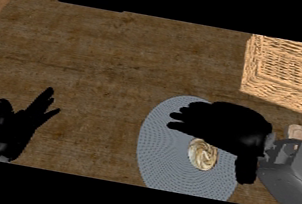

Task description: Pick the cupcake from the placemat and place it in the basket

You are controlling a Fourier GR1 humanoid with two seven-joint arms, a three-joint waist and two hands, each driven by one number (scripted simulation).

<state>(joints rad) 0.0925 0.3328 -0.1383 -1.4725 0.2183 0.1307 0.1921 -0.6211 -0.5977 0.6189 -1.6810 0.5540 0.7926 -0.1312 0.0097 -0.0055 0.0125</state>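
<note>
Right hand [221, 126]: fingers relaxed, nothing held, poised just above cupcake [201, 154] on placemat [165, 162]. Risk judged: cupcake could be toppled if fingers were closed off-centre.

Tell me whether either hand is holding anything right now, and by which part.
Nothing is held. The right hand hovers open above the cupcake on the placemat; the left hand rests open at lower left.

The right hand [224, 127] hovers palm down, fingers relaxed and pointing left, thumb hanging toward the counter's near edge. The left hand [19, 124] rests open, fingers up, by the near-left corner.
</note>
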